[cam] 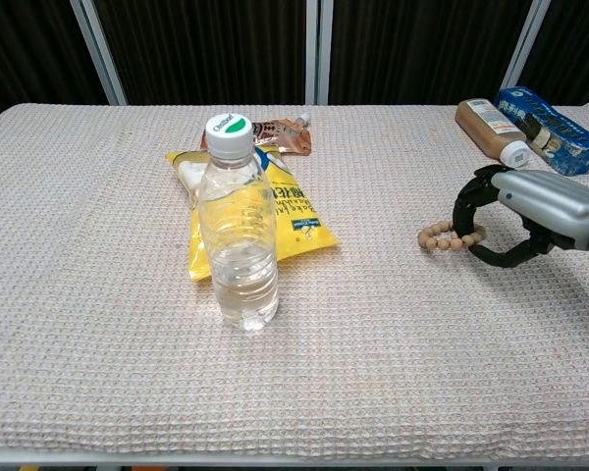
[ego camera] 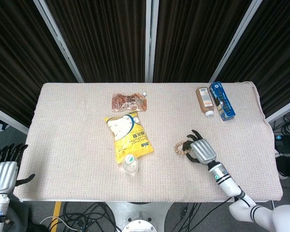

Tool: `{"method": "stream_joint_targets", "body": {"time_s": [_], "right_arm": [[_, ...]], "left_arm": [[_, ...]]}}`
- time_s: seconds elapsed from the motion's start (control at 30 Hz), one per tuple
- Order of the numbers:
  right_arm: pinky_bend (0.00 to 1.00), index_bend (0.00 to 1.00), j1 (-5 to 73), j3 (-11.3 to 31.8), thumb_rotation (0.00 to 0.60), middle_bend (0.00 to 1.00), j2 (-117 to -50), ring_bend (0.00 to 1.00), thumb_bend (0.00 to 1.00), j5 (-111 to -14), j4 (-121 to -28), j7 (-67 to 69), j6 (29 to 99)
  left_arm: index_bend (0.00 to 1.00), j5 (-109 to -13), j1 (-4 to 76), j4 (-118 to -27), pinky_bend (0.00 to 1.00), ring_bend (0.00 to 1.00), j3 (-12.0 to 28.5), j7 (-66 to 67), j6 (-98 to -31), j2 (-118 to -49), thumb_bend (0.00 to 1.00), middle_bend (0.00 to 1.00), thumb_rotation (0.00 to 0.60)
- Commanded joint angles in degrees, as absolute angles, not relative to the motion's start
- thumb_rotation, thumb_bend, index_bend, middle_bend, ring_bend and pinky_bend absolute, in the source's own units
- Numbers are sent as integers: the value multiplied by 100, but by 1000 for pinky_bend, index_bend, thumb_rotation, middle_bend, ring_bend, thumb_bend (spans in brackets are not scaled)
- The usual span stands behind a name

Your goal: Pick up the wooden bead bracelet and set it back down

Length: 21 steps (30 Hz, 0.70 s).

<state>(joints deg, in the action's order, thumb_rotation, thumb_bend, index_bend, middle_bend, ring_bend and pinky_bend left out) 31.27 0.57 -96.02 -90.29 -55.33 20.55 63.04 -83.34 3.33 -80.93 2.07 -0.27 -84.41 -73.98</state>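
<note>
table (ego camera: 77,145) | bottle (cam: 238,235) in front of snack bag (ego camera: 129,137) | pouch (ego camera: 129,102) behind bag | bracelet (cam: 444,236) right of bag, right hand (cam: 530,211) on it | jar (ego camera: 205,101), box (ego camera: 222,100) far right corner

Right robot hand (cam: 515,218) pinching bracelet (cam: 445,236) btwn thumb and fingers (cam: 465,203), bead loop hanging off its left side just above bench (cam: 373,324). Water bottle (cam: 237,228) upright center-left, yellow bag (cam: 275,211) behind it. Brown bottle (cam: 489,130) + blue box (cam: 553,116) far right.
</note>
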Motion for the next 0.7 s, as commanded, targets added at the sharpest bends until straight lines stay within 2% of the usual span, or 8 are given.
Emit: {"method": "stream_joint_targets", "body": {"time_s": [0.03, 0.13, 0.23, 0.3, 0.43, 0.53, 0.7], "right_arm": [[0, 683, 3134, 336, 600, 502, -8453, 182, 600, -8468, -7174, 4437, 5698], [0, 683, 3241, 338, 600, 502, -7872, 182, 601, -8444, -7853, 6342, 5181], [0, 668, 3412, 181, 600, 502, -7433, 182, 602, -8832, -8154, 8502, 4809], [0, 645, 3521, 9, 600, 502, -7292, 182, 604, -9251, -8136, 9833, 4845], [0, 608, 3752, -531, 600, 500, -7306, 182, 633, -10260, -7576, 12446, 5564], [0, 563, 3874, -902, 600, 485, -7443, 182, 666, -10735, -7063, 13892, 6228], [0, 492, 4008, -1344, 600, 476, -7691, 177, 679, -11142, -6294, 15331, 7121]], "left_arm": [[128, -8353, 348, -8132, 0, 0, 213, 11, -8443, -7382, 0, 85, 600], [128, -8365, 361, -8185, 0, 0, 222, 56, -8448, -7358, 0, 85, 600], [128, -8365, 375, -8246, 0, 0, 234, 113, -8444, -7328, 0, 85, 600], [128, -8369, 386, -8289, 0, 0, 233, 148, -8433, -7307, 0, 85, 600], [128, -8384, 403, -8401, 0, 0, 242, 227, -8437, -7247, 0, 85, 600], [128, -8385, 413, -8455, 0, 0, 243, 274, -8431, -7219, 0, 85, 600], [128, -8377, 442, -8530, 0, 0, 237, 353, -8379, -7186, 0, 85, 600]]}}
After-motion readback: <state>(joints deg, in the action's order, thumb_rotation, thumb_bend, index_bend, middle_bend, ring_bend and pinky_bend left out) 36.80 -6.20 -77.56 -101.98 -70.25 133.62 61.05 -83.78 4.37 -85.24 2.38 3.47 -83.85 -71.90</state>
